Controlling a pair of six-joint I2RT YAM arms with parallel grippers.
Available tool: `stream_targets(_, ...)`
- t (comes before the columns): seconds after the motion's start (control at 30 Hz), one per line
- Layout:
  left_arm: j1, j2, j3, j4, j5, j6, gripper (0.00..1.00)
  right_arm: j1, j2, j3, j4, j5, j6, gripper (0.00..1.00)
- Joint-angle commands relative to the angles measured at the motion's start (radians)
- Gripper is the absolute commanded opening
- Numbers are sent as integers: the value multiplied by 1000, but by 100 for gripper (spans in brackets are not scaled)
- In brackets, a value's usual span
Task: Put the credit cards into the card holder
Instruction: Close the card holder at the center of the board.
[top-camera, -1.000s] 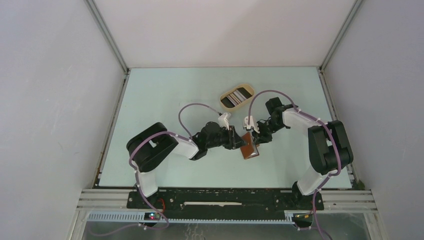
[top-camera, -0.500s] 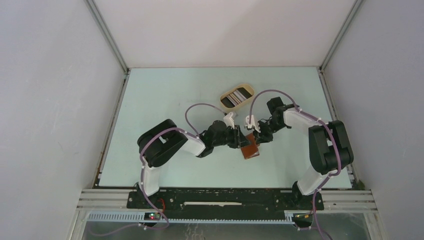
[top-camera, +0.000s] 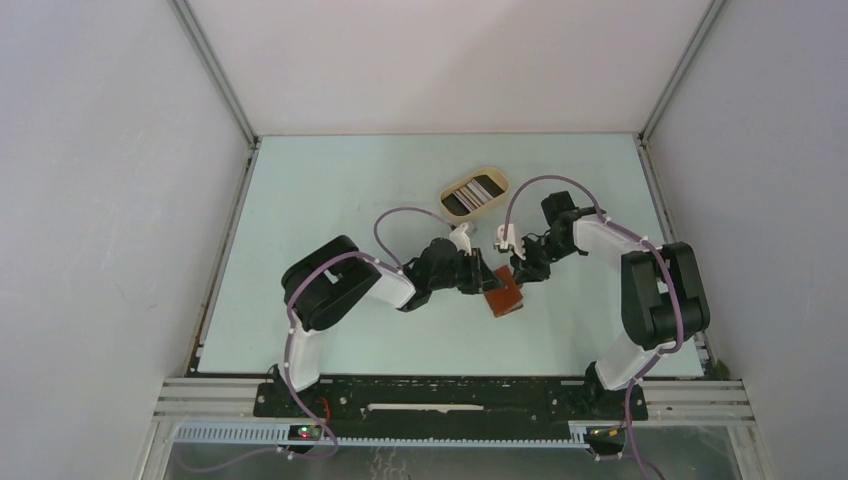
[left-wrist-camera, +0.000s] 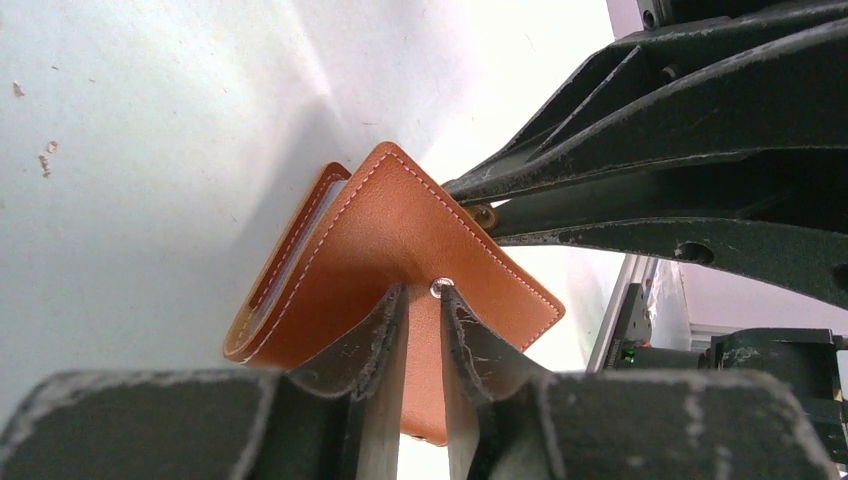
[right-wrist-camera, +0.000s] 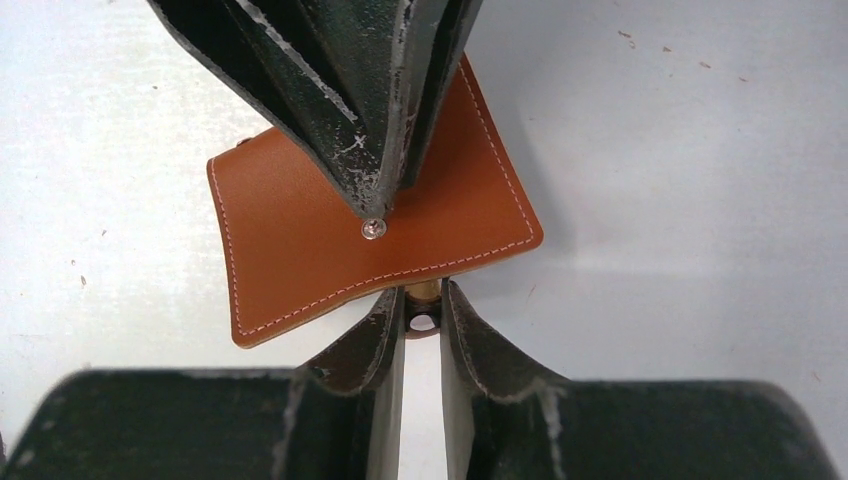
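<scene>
Two hands, one card holder (left-wrist-camera: 385, 235), out in the middle of the worktop (top-camera: 330, 220). The left hand (left-wrist-camera: 424, 293) has its fingers drawn together on the holder's broad cover. The leather lies under them, with the snap (left-wrist-camera: 437, 288) right at the fingertips. Facing it head-on, the right hand (right-wrist-camera: 422, 292) is pinched on the closing tab (left-wrist-camera: 485, 213) at the holder's edge, with nothing but the tab between its fingers.

So the holder sits directly ahead of each hand, folded, and its leaves gape a little on the side away from the right hand. Whether it clears the surface is hard to tell.

The credit cards (top-camera: 472, 193) lie in the beige oval tray (top-camera: 505, 180), out beyond both hands and well apart from the holder, slightly towards the left hand's side.

The tab's long axis lies along the line joining the two hands, and that is what matters here. A pull apart along that line should open the holder, while a pull off it would likely twist the leather. Neither hand is free for a card yet. When one lets go, the left looks marginally the nearer to the tray.
</scene>
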Motion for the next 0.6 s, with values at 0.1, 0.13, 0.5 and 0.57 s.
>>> stream_targets(0.1,4,51,33,-164,-12,33,23,-22,-24,35,29,17,89,25)
stream_targets(0.13,4,50,34,-166,-10,35,23,-25,-16,49,20,20,97,26)
stream_targets(0.5,-2,62,73,-224,2,68,23,-37,30,111,-55,57,122,31)
stream_targets(0.57,-8,64,89,-257,-3,78,23,-37,30,110,-58,50,118,31)
